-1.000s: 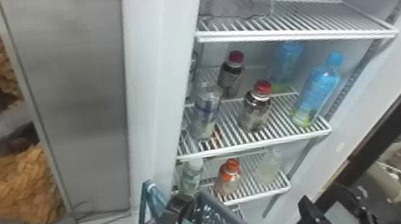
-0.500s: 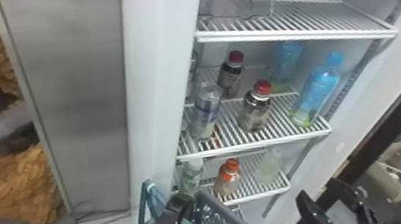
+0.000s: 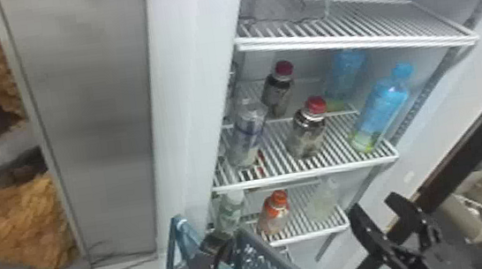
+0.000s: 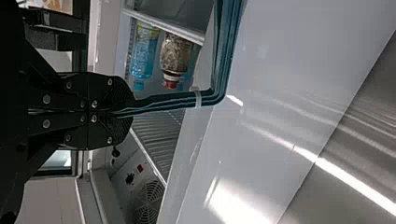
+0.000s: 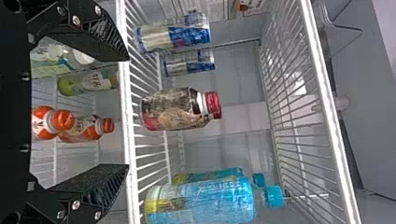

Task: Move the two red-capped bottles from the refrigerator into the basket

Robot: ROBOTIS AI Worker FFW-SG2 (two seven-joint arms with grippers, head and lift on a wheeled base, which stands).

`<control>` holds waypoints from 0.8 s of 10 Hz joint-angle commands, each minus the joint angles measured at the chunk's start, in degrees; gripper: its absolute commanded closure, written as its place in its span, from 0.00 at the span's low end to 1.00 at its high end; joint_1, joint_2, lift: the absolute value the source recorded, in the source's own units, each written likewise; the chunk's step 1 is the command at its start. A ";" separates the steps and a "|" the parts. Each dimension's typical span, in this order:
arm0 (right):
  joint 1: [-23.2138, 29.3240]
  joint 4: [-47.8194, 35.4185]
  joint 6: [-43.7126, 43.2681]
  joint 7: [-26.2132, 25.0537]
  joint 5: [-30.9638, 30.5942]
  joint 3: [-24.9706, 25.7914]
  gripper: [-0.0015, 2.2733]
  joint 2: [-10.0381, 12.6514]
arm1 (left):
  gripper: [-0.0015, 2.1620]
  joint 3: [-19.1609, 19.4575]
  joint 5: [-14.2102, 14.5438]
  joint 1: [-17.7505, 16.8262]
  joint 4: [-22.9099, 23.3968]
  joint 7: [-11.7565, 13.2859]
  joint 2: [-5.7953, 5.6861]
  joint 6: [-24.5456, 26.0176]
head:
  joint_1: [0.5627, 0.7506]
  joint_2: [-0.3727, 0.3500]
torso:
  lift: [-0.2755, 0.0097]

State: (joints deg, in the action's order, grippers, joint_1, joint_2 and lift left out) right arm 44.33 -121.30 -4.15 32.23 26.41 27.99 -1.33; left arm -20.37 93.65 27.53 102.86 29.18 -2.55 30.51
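At the head view's bottom edge, left of centre, the left gripper [image 3: 214, 255] is clamped on the handle [image 3: 184, 230] of the basket [image 3: 277, 265]. The right gripper [image 3: 375, 212], lower right, has its fingers wide apart with nothing between them. Up and to its left, well apart from it, the front red-capped bottle [image 3: 306, 132] stands on the middle shelf [image 3: 347, 169], right of centre; the rear red-capped bottle [image 3: 278, 91] stands behind it, slightly left. In the right wrist view, a red-capped bottle lies beyond the gap between the fingertips.

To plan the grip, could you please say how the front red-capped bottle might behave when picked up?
Upright on the wire shelf, the front red-capped bottle could tip if nudged; its rounded sides may let it roll.
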 commanded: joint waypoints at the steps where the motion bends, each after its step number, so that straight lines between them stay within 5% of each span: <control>1: -1.87 -1.81 3.44 -0.94 -1.50 0.00 0.09 0.36 | 0.56 0.03 0.04 0.02 0.00 0.00 0.00 0.00 | 0.70 0.03 | 0.97; 8: -12.84 0.16 11.03 -3.67 -5.05 -0.34 0.09 0.89 | 0.56 -0.43 0.49 -0.12 0.00 0.00 -0.44 -0.56 | 0.70 0.03 | 0.97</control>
State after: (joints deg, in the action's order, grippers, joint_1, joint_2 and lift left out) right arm 32.30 -121.55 6.40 28.54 21.42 27.71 -0.45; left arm -20.63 94.15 27.43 102.86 29.18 -2.94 29.96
